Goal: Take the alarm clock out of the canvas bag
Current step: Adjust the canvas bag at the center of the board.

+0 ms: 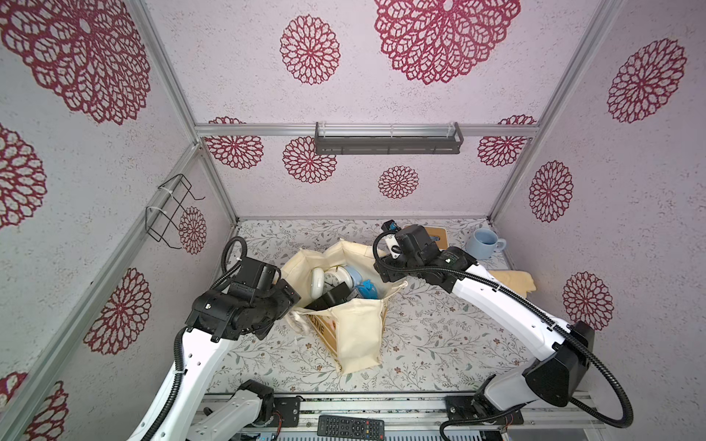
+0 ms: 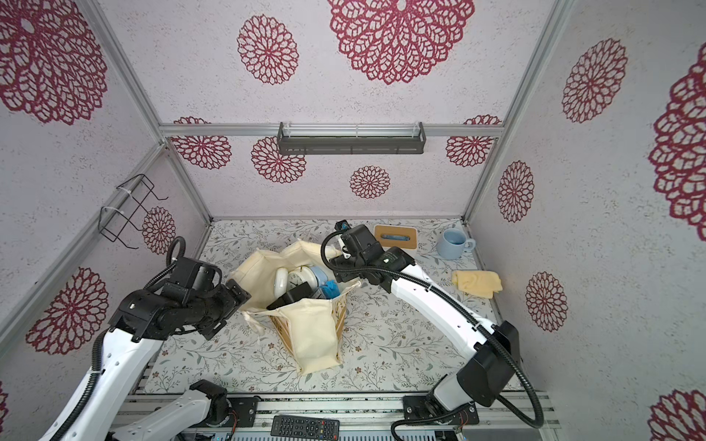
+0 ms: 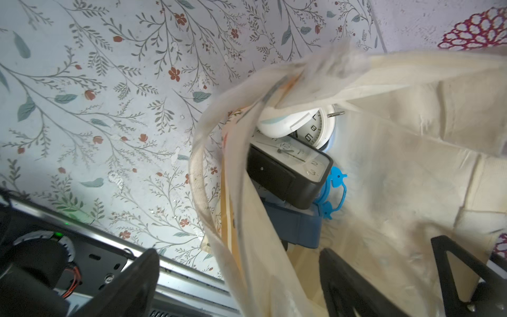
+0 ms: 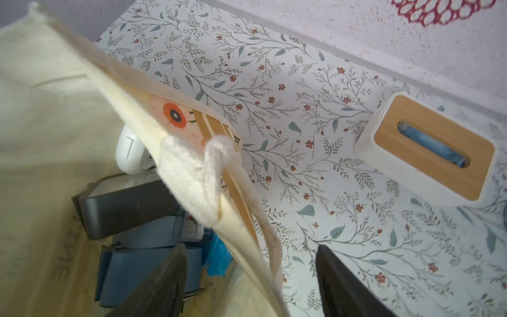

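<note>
The cream canvas bag (image 1: 359,328) (image 2: 311,336) stands open in the middle of the table. Inside lie a white round alarm clock (image 1: 333,280) (image 3: 318,129) and a black box-shaped clock (image 1: 332,298) (image 3: 288,173) (image 4: 123,208), on top of blue items (image 3: 296,225). My left gripper (image 3: 240,255) straddles the bag's left rim, one finger outside and one inside, jaws open and the cloth loose between them. My right gripper (image 4: 251,248) straddles the right rim the same way, open, apart from the cloth. In both top views the bag and wrists hide the fingers.
A blue mug (image 1: 483,244) and a white tissue box with a wooden lid (image 2: 395,236) (image 4: 430,148) stand at the back right. A folded yellow cloth (image 1: 512,282) lies at the right edge. A remote (image 1: 349,425) rests on the front rail.
</note>
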